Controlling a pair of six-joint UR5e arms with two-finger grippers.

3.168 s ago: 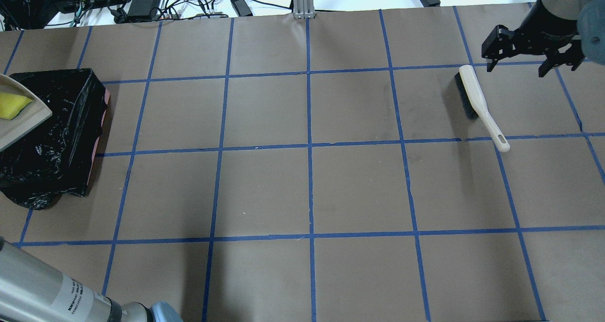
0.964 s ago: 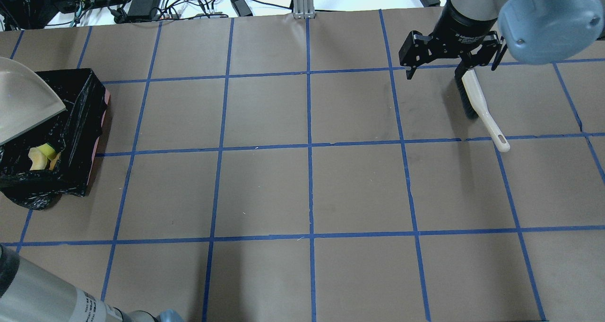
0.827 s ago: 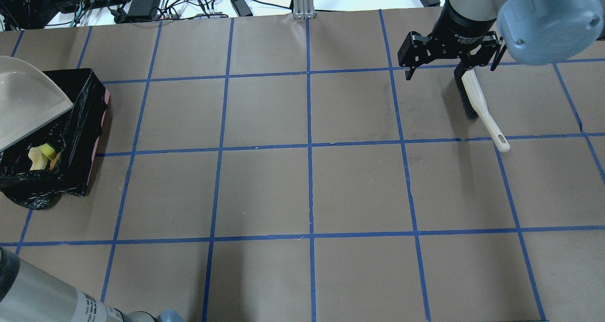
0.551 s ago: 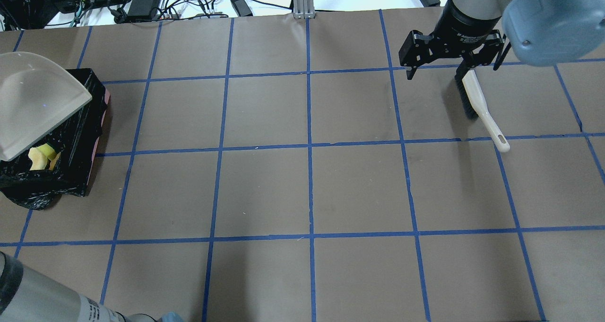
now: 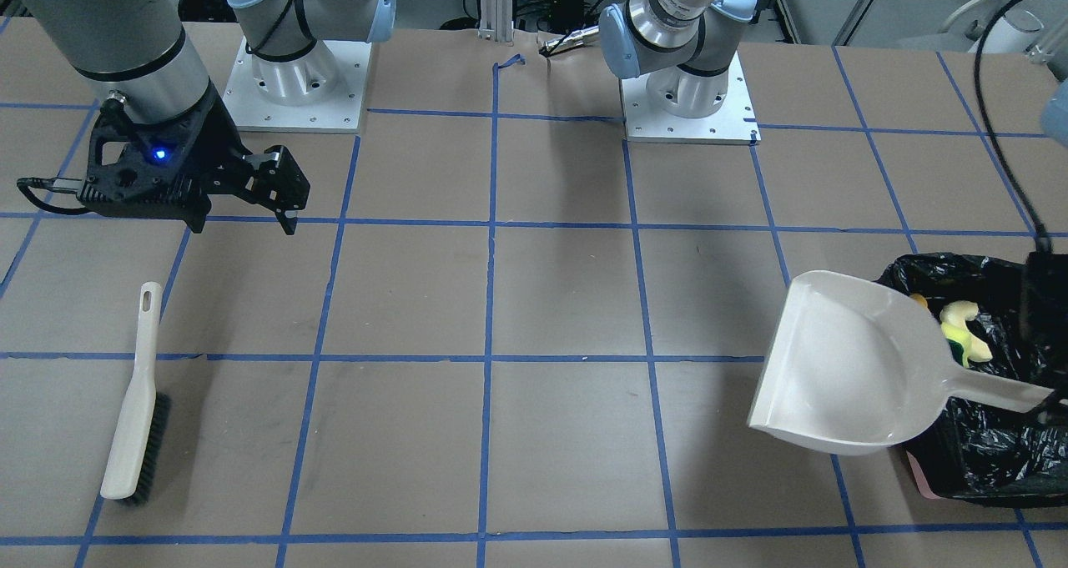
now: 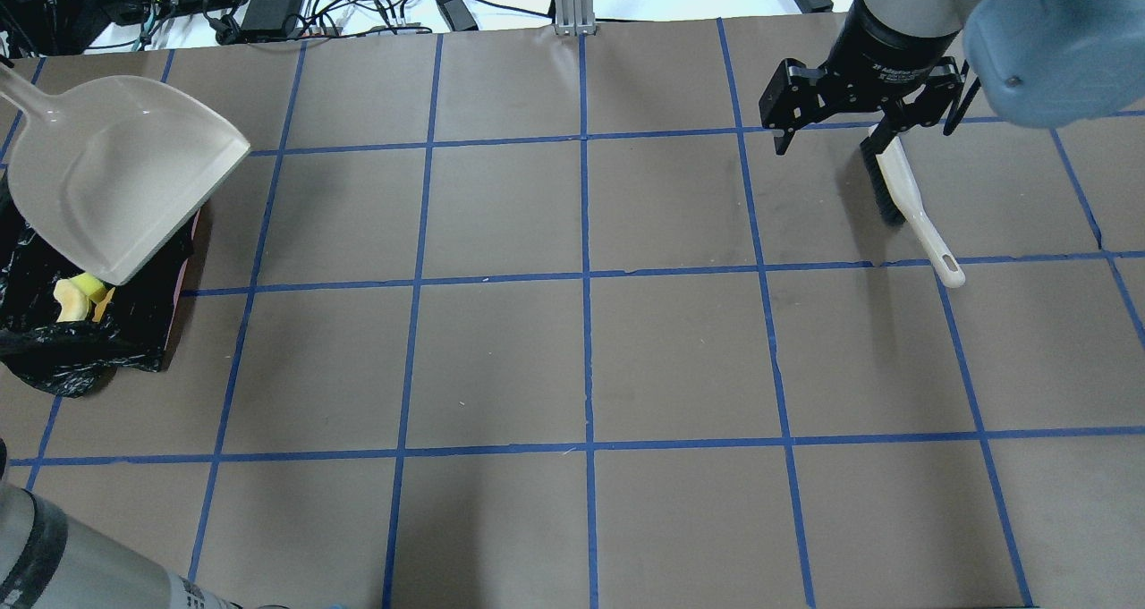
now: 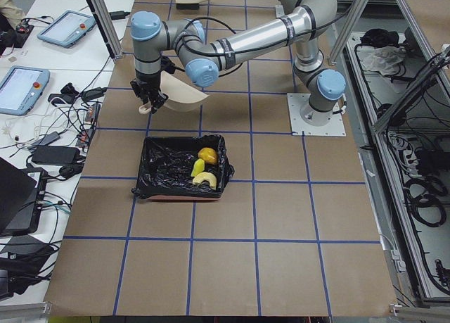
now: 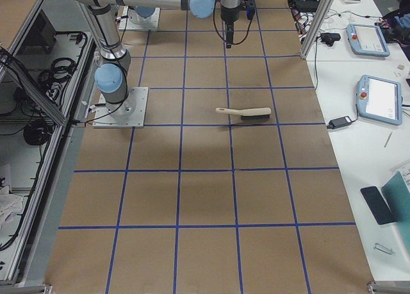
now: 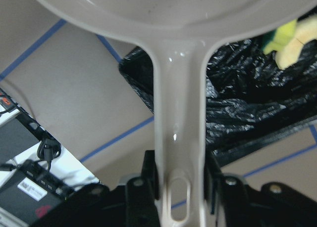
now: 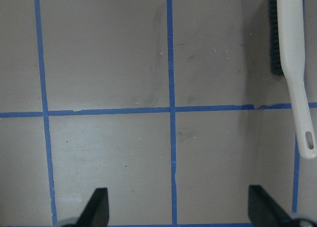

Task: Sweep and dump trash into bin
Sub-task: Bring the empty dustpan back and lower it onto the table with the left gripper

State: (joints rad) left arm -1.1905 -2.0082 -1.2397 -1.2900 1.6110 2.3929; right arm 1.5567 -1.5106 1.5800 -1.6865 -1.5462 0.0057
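1. Bin (image 6: 134, 323) at the far left of the overhead view, black liner crinkled and glossy, pink base edge showing on the side toward the table's middle.
2. Trash (image 6: 80, 289) down inside it: yellow wedge and pale tan curl plain to see on the liner, with a rounder orange-brown piece beside them in the left side view.
3. Dustpan (image 6: 116, 180) up in the air over the bin's far end, tilted, scoop bare, lip toward the middle of the table, handle reaching back over the liner.
4. Left gripper (image 9: 181, 182) clamped tight on the dustpan handle, one finger on each side, right by the hang hole.
5. Table (image 6: 501, 359) across the middle, brown paper under a blue tape grid.
6. Right gripper (image 6: 832, 135) spread wide, nothing between the fingers, hanging above the table and touching nothing.
7. Brush (image 6: 903, 198) flat on the table at the far right, cream back, dark bristles, handle end toward the robot, lying apart from the gripper above.
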